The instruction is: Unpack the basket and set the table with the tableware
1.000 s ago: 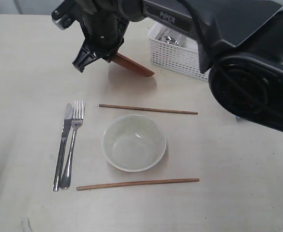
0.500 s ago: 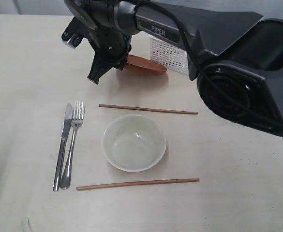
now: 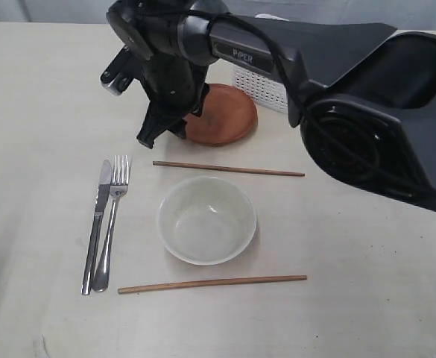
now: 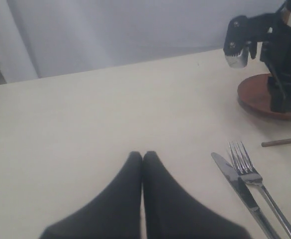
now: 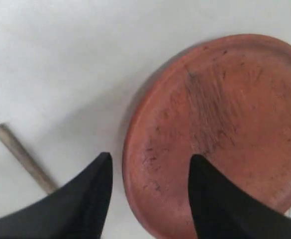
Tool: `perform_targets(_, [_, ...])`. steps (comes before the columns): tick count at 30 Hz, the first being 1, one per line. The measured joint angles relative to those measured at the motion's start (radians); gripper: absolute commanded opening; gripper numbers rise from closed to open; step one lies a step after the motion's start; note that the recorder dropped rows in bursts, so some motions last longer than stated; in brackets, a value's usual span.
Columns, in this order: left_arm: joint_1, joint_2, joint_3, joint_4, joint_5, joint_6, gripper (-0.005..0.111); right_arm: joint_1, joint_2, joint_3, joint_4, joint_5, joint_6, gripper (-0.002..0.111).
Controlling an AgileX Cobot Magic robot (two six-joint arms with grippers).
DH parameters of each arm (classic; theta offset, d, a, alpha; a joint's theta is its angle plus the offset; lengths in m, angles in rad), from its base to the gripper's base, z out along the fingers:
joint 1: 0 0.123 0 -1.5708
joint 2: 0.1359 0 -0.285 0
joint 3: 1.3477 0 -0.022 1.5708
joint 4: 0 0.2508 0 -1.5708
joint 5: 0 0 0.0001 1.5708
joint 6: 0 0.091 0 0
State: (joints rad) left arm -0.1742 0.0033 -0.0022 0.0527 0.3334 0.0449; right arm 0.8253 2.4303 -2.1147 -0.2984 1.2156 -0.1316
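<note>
Nearest lies one long thin brown chopstick (image 3: 212, 283). Just beyond it stands the white round bowl (image 3: 203, 224), upright and empty, and to its left the steel knife (image 3: 96, 227) and steel fork (image 3: 110, 224) lie side by side. The second brown chopstick (image 3: 229, 169) lies past the bowl.

Farther on, the round reddish-brown plate (image 3: 225, 115) lies flat on the pale cream tabletop (image 3: 39, 112), just in front of the white perforated plastic basket (image 3: 258, 86). The right gripper (image 5: 150, 158) stands open astride the plate's near rim, one finger outside it and one over the dish, and neither visibly presses on it.

The plate looks stiff and matte with a scuffed face, so it is probably not slippery and is modest in weight. Because it lies flat, the raised rim is the only place to pinch it. A hold on one edge would likely let it tilt.

The left gripper (image 4: 142, 155) is closed on nothing, above bare tabletop.
</note>
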Motion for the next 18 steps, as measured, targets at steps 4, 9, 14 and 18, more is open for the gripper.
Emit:
perform_targets(4, [0.000, 0.000, 0.000, 0.000, 0.000, 0.000, 0.000, 0.000, -0.061, 0.000, 0.100, 0.000, -0.041, 0.046])
perform_targets(9, [0.000, 0.000, 0.000, 0.000, 0.000, 0.000, 0.000, -0.002, -0.125, 0.000, 0.387, 0.000, -0.232, 0.046])
perform_targets(14, [0.000, 0.000, 0.000, 0.000, 0.000, 0.000, 0.000, 0.002, -0.112, 0.000, 0.461, 0.000, -0.336, 0.046])
perform_targets(18, [0.000, 0.000, 0.000, 0.000, 0.000, 0.000, 0.000, -0.004, -0.083, 0.030, 0.454, 0.002, -0.346, 0.046])
